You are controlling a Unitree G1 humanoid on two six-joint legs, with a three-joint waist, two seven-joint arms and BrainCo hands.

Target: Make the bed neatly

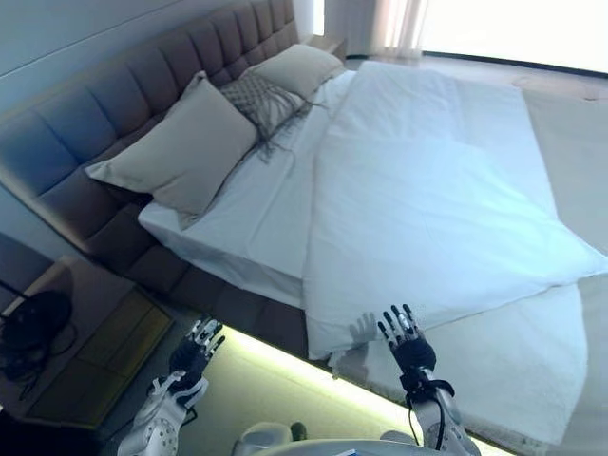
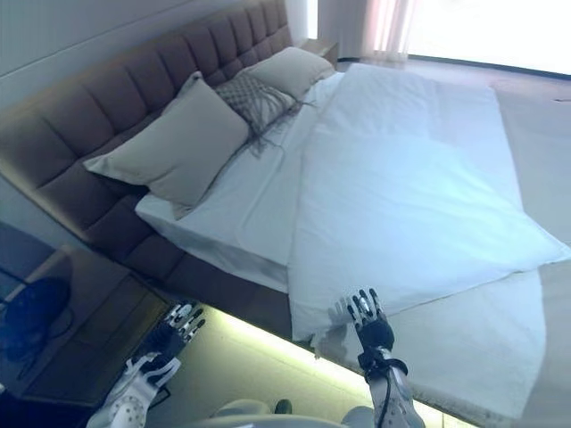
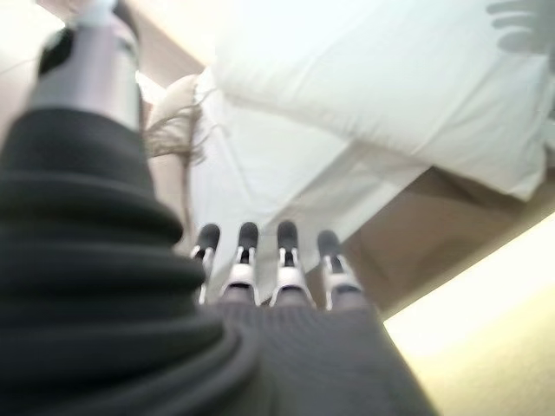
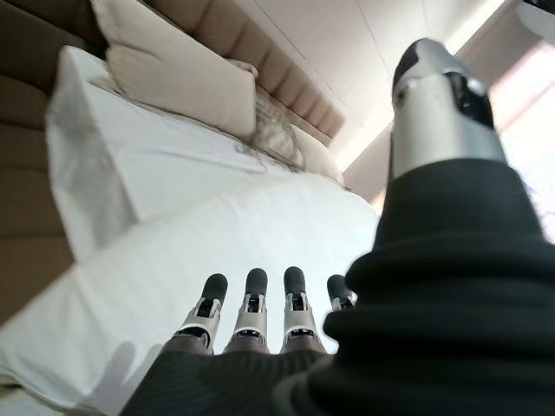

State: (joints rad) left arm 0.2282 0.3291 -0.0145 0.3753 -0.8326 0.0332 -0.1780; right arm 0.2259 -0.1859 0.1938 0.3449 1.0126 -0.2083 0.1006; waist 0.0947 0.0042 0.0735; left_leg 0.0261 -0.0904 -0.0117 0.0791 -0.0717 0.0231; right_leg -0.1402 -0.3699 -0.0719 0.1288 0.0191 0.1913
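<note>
Diagonally, white duvet (image 1: pixel 427 199) lies skewed across bed (image 1: pixel 256 204)

One bed (image 1: pixel 123 142), three pillows (image 1: pixel 185 142), one white duvet (image 1: pixel 427 199), two nightstands (image 1: pixel 90 332), two robot hands (image 1: pixel 407 344)

Head pair above bed (image 1: pixel 427 190); wrists perhaps low

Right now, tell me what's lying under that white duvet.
Under the duvet a white sheet shows near the pillows and along the foot edge. Whatever sits beneath the duvet's middle is covered. Both hands, left and right, hang open, off the bedding.
</note>
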